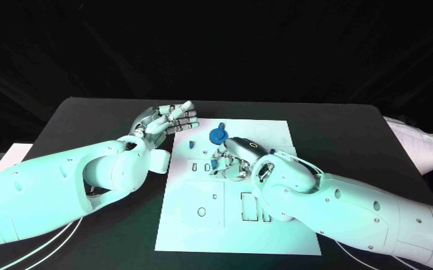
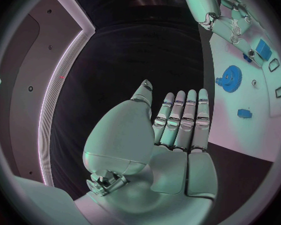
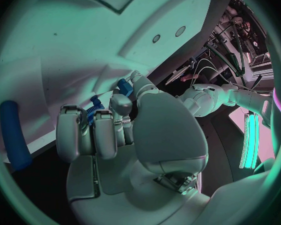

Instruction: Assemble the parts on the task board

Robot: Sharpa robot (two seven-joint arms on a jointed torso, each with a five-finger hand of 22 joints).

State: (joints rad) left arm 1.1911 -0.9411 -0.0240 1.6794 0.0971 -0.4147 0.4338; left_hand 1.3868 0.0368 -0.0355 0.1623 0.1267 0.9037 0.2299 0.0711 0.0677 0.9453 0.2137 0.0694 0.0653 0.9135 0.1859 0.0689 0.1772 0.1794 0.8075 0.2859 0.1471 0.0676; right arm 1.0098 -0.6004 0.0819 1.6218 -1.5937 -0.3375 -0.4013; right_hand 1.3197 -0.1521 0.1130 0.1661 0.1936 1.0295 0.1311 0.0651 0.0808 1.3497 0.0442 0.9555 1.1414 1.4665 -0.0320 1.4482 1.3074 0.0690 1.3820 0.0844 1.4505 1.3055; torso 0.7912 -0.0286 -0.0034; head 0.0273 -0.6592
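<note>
The white task board lies in the middle of the black table. A blue gear sits near its far edge, and the left wrist view shows the same gear. A small blue piece lies left of it. My right hand is low over the board just nearer than the gear, fingers curled in. In the right wrist view this hand pinches a small blue part between thumb and fingers. My left hand hovers at the board's far-left corner, flat and holding nothing.
Several empty slots and holes mark the near half of the board. A blue rod-shaped piece lies beside the right hand. Another small blue piece lies near the board's edge. Black table surrounds the board.
</note>
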